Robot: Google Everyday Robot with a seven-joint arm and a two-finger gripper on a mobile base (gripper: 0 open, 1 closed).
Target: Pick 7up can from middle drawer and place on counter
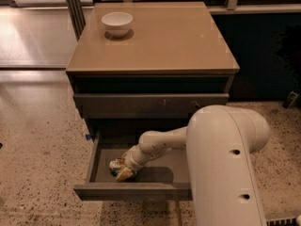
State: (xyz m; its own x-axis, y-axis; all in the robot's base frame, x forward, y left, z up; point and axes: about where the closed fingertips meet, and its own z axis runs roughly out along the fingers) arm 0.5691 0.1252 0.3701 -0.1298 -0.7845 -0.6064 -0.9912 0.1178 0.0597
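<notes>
Gripper of yours is low inside the open drawer, near the front left corner. It is right up against the can. The gripper looks fairly wide open, but you cannot tell if it is holding the can, because the two sit too close together to make that out.

The can is on the drawer floor, just left of the gripper. You can see white on it, with small bits of green and red. You cannot tell if it stands up or lies on its side.

Your big white arm comes in from the lower right. Its fat part covers the right side of the drawer. Its thin part reaches left and down into the drawer.

Above is the tan, shiny counter. A white bowl stands on it near the back left corner, well apart from the can. Between the counter and the open drawer you can see a shut drawer front. A speckled floor lies all around.
</notes>
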